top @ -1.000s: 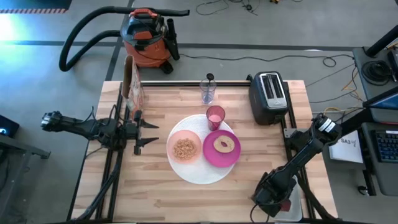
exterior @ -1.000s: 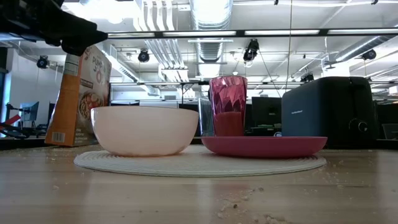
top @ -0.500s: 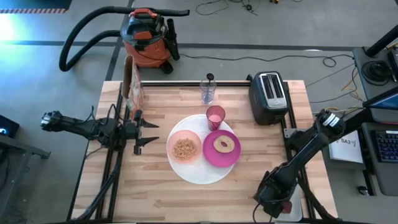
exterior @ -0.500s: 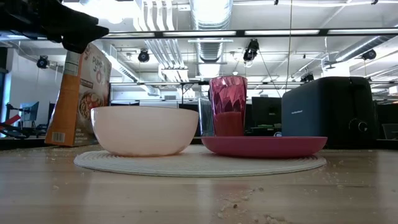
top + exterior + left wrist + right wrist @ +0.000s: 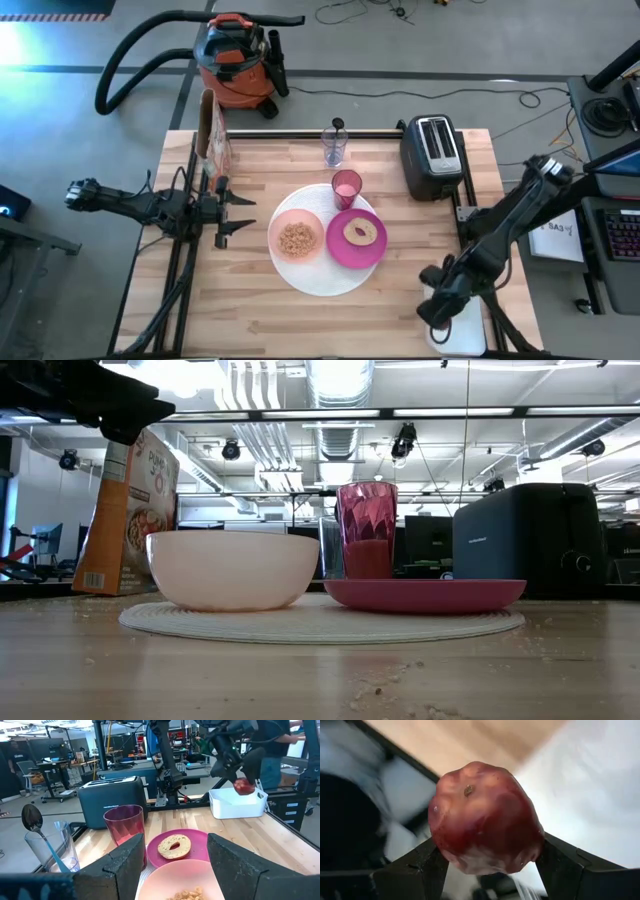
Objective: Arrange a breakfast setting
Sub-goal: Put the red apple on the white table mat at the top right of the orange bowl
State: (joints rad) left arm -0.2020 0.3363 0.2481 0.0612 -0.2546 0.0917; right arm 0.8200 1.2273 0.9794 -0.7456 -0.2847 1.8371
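Breakfast setting (image 5: 325, 240) sits mid-worktop; right tool (image 5: 487, 862) pinches a red apple (image 5: 487, 817) above the white bin (image 5: 235, 802), left tool (image 5: 232, 215) spread idle; a loose pinch risks dropping it.

My right arm reaches out past the table's right edge, bent at the elbow, its wrist tipped down. My right gripper (image 5: 432, 310) hangs there with both fingers clamped on a red apple (image 5: 487, 817), one finger pressed against each side. My left arm lies stretched level across the table's left edge. My left gripper (image 5: 240, 213) points inward across the table, fingers (image 5: 245, 862) parted with nothing between them, held above the surface.
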